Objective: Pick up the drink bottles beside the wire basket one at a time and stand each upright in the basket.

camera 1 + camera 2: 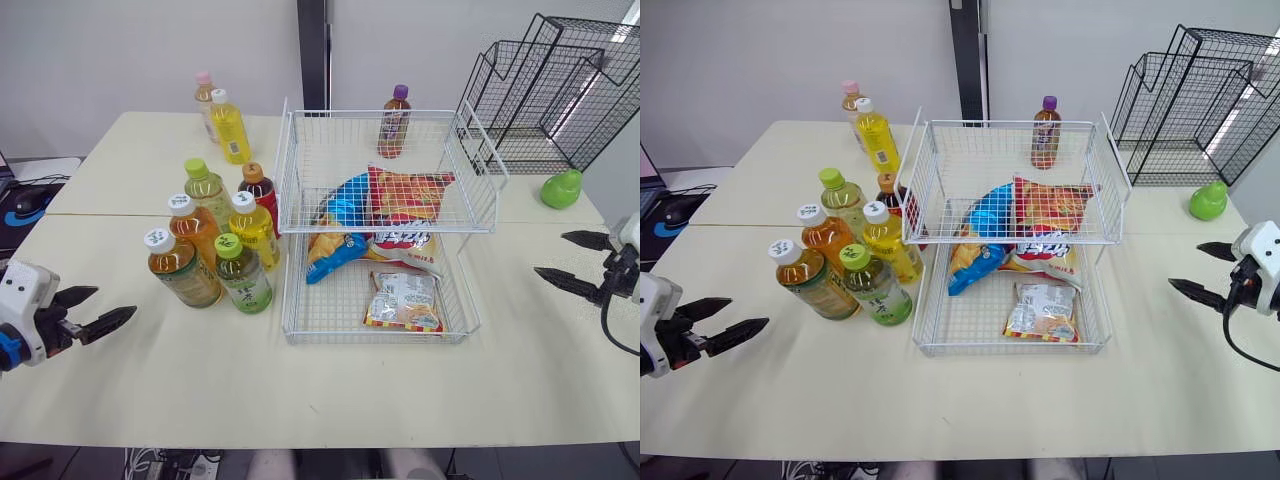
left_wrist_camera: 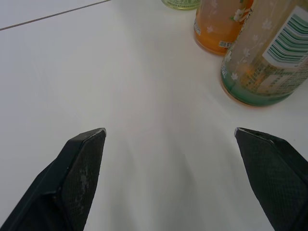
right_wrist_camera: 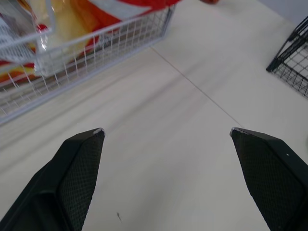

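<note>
A white two-tier wire basket (image 1: 290, 180) stands mid-table. A brown bottle with a purple cap (image 1: 394, 122) stands upright on the table behind it. Just left of the basket is a cluster of several upright bottles, the nearest being a white-capped tea bottle (image 1: 180, 268) and a green-capped one (image 1: 243, 275). A yellow bottle (image 1: 229, 127) and a pink-capped one (image 1: 205, 100) stand farther back. My left gripper (image 1: 116, 302) is open, low over the table left of the cluster; the tea bottle's base (image 2: 269, 62) lies just beyond its fingertips. On the basket's right, my right gripper (image 1: 549, 254) is open and holds nothing.
Snack bags (image 1: 400, 200) fill the basket's lower tier, one small pack (image 1: 403, 300) at its front. A black wire rack (image 1: 560, 90) and a green pear-shaped object (image 1: 561, 188) sit at the back right. A computer mouse (image 1: 30, 200) lies off the table's left.
</note>
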Controlling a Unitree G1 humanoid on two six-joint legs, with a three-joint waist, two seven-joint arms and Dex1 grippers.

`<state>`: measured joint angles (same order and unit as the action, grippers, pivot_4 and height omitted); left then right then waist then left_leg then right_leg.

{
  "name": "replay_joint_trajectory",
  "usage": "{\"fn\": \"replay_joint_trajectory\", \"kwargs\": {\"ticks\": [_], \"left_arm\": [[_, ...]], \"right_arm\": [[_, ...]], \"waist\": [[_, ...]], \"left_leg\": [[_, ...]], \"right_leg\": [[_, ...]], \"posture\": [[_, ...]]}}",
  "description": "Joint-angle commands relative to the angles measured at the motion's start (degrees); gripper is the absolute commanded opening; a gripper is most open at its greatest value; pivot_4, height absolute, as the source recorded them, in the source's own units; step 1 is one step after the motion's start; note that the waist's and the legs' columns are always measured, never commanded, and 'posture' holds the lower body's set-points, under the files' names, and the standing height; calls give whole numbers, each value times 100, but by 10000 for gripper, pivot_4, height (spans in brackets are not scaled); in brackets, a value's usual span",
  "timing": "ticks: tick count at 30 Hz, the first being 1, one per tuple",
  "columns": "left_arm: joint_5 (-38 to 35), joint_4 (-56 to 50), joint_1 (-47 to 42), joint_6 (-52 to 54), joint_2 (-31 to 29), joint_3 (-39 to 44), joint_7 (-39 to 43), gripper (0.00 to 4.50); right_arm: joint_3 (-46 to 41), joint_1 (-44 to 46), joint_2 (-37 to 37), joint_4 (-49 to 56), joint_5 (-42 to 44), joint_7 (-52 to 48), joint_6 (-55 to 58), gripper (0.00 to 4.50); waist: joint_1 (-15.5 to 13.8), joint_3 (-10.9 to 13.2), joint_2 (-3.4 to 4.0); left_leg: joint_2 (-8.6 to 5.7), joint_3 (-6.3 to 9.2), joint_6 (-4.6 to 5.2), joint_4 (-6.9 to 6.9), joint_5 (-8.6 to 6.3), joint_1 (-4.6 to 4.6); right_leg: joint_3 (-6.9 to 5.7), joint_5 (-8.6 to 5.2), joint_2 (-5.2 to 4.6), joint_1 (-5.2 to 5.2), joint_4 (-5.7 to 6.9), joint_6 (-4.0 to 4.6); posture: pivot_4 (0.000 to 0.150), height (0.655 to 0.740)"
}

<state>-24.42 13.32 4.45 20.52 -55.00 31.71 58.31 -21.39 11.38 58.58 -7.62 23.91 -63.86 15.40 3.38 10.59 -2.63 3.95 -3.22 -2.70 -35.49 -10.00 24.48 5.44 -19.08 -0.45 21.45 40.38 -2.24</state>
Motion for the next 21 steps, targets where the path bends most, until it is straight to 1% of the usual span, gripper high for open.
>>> {"fn": "replay_joint_trajectory", "kwargs": {"ticks": [1,4,6,8,11,13,16,19,21], "left_arm": [[-117,-254,110,30,52,211,-41,44567],[-171,-420,265,97,108,290,-56,44567],[-190,-517,344,72,163,360,-110,44567],[-234,-611,404,71,230,462,-179,44567],[-365,-917,629,187,342,710,-263,44567],[-468,-1244,867,305,417,908,-291,44567],[-688,-1905,1372,534,564,1267,-251,44567],[-964,-2626,1877,774,683,1646,-135,44567],[-1207,-3031,2052,980,738,1859,-165,44567]], "right_arm": [[-992,20,381,1333,886,202,1111,45000],[-1360,396,497,1862,1362,433,1518,45000],[-1295,742,611,2174,1840,445,1914,45000],[-887,1293,610,2402,2316,451,2219,45000],[-15,2210,258,2642,2631,439,2331,45000],[487,2544,29,2766,2669,242,2326,45000],[1070,2817,-320,2832,2575,-36,2180,45000],[1462,2934,-547,2764,2378,-266,2023,45000],[1592,2965,-630,2708,2304,-384,1978,45000]], "waist": [[1,1,1],[1,1,1],[6,0,0],[15,-2,-3],[57,-3,-6],[64,-4,-9],[67,-6,-13],[53,-5,-12],[13,-5,-13]], "left_leg": [[4,0,0,0,0,1],[7,1,0,0,0,0],[10,1,0,-1,0,0],[22,-1,-1,-2,0,-1],[38,-1,-1,-2,0,-2],[44,0,-1,-2,-1,-1],[45,0,-2,0,-2,17],[43,1,1,0,-5,35],[43,1,1,0,-7,36]], "right_leg": [[0,0,0,0,0,0],[-2,0,-2,-1,0,0],[-2,0,-5,-1,-1,0],[-5,0,-16,0,-5,1],[-4,5,-13,6,-6,9],[-3,6,-9,10,-7,11],[-4,6,-9,26,-18,12],[-5,7,-10,41,-25,11],[-8,7,-10,42,-28,11]], "posture": [[1500,7300],[1500,7300],[1500,7300],[1500,7300],[1500,7300],[1500,7300],[1500,7300],[1500,7300],[1500,7300]]}}
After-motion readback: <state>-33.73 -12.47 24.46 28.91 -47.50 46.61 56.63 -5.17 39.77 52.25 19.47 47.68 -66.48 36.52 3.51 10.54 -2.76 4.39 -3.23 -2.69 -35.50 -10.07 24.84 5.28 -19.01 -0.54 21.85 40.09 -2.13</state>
